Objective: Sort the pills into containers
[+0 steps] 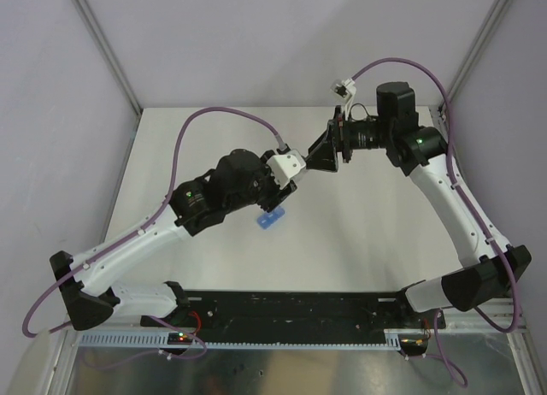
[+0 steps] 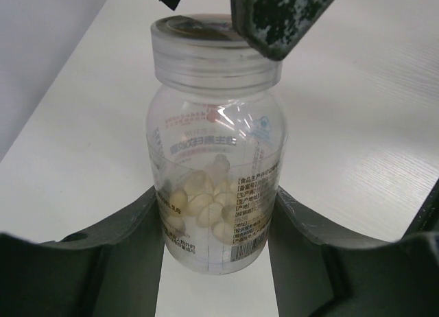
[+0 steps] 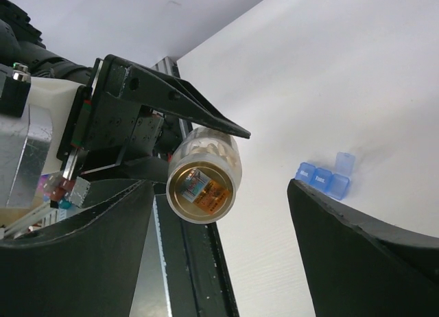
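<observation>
My left gripper [image 2: 216, 207] is shut on the lower body of a clear plastic bottle [image 2: 216, 166], held off the table. Pale cream pills [image 2: 206, 200] lie inside it. The wide clear cap [image 2: 206, 53] is on the bottle. In the right wrist view the cap's end with its gold-orange label [image 3: 201, 188] faces the camera. My right gripper [image 3: 219, 193] is open, one finger on each side of the cap and neither touching it. The containers [image 3: 322, 178], a blue strip of three compartments, lie on the table [image 1: 270, 219], one lid [image 3: 344, 160] raised.
The white table [image 1: 385, 232] has grey walls on the left, back and right. A black rail [image 1: 291, 305] runs along the near edge between the arm bases. Purple cables [image 1: 214, 117] loop above both arms.
</observation>
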### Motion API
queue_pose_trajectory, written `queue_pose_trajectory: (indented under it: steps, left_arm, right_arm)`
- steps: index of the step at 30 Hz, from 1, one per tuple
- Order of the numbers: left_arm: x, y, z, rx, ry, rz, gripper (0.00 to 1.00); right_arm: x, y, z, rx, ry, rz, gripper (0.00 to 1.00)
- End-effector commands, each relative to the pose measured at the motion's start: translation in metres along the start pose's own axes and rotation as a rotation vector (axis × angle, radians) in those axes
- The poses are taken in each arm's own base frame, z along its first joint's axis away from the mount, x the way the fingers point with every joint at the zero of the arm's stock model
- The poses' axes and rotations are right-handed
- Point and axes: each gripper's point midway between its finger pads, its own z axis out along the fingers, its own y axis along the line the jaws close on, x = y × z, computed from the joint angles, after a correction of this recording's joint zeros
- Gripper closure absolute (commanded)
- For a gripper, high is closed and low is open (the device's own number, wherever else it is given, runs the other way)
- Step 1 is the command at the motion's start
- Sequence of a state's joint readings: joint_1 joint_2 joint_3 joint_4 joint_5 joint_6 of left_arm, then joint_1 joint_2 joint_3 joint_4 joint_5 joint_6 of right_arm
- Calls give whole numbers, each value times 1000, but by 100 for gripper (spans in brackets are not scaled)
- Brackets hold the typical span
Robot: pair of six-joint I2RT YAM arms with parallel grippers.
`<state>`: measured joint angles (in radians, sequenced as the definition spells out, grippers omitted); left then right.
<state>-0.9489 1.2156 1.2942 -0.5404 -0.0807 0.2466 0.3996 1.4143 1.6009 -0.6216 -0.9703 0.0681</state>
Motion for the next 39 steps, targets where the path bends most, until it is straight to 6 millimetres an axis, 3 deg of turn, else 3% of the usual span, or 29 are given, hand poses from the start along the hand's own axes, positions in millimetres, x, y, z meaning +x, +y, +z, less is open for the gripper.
queue_pose_trajectory:
  steps: [1, 13, 21, 25, 30, 39]
  left_arm:
    - [-20, 12, -3, -67, -61, 24, 100]
    - [-19, 10, 1, -66, -55, 28, 100]
    - [-17, 3, -1, -28, -64, 32, 100]
    - [-17, -9, -5, 47, -84, 46, 100]
    - [-18, -37, -16, 263, -134, 33, 100]
    - [-16, -106, -62, 807, -201, -40, 100]
  right_arm:
    - [-5, 8, 5, -53, -15, 3, 18]
    - [9, 8, 12, -68, 7, 3, 38]
    - [12, 12, 10, -76, 19, -46, 70]
    - [15, 16, 5, -73, 27, -157, 87]
    - [23, 27, -5, -70, 49, -362, 96]
    - [40, 54, -14, -117, 98, -704, 97]
